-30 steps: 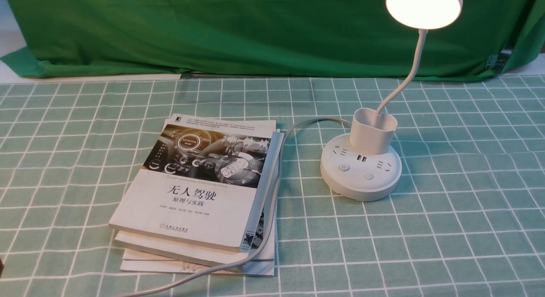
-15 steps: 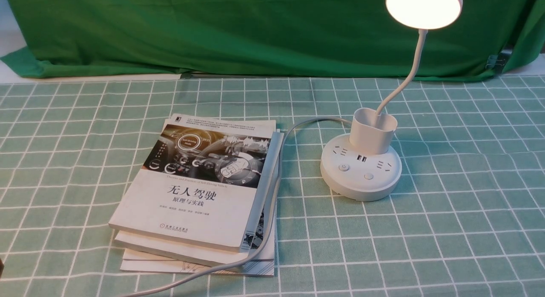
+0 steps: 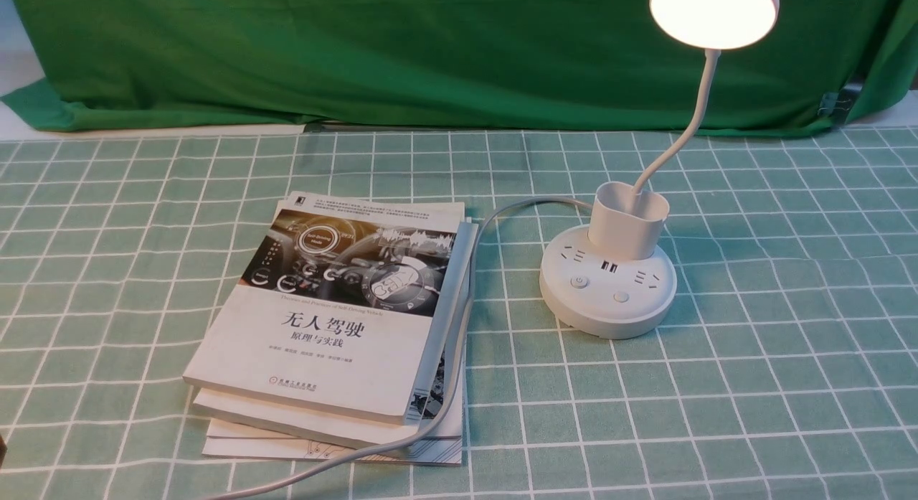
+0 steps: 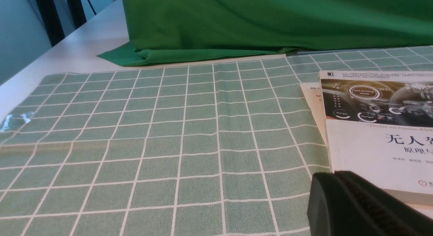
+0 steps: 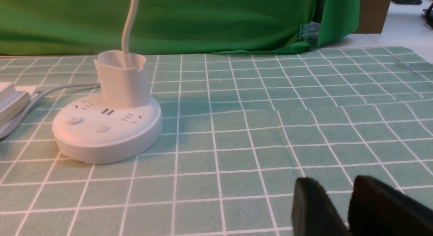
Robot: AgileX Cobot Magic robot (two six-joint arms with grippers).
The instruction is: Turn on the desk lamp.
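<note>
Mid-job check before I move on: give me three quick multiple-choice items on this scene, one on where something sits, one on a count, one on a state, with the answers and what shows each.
1. Where does the desk lamp stand relative to the stack of books?
A. On the robot's right of it
B. On top of it
C. On the robot's left of it

2. How many round buttons show on the lamp's base?
A. None
B. Two
C. Five

3. What state is the lamp head in?
A. Dark
B. Lit
C. Lying on the tablecloth

Answers:
1. A, the front view shows the base on the checked tablecloth right of the books, with its grey cord running over their edge.
2. B, one button sits on each side of the base's near face.
3. B, the disc glows bright above the gooseneck, with neither pincer near it.
</note>
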